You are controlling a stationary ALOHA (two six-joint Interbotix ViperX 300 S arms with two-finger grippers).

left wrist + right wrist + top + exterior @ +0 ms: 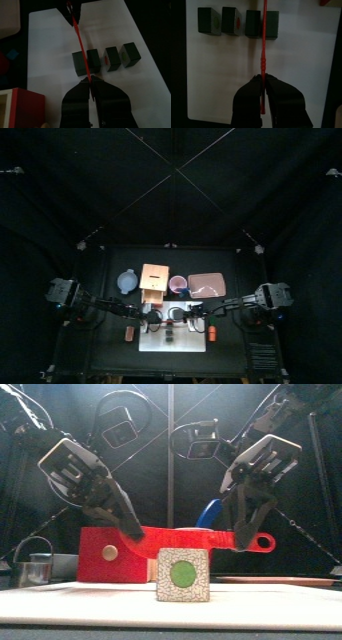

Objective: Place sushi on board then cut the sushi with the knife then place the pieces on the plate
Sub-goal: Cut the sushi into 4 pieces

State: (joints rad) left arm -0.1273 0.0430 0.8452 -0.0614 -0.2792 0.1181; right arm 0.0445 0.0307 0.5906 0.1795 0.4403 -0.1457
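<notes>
The sushi roll (87, 62) lies on the white board (53, 45), with two dark green pieces (113, 57) split off beside the larger block. From the front its end shows white rice around a green centre (183, 576). A thin red knife (79, 40) stretches across the larger block (261, 22). My left gripper (87, 80) is shut on one end of the knife. My right gripper (263, 77) is shut on the other end of the knife (264, 45). In the top view the left gripper (150, 313) and the right gripper (191, 313) are apart over the board (171, 340).
Behind the board stand the wooden box (154, 278) with its red drawer front (114, 554), the blue-grey bowl (127, 281), the red cup (201, 544) holding a blue knife (210, 512), and the pink tray (205, 283).
</notes>
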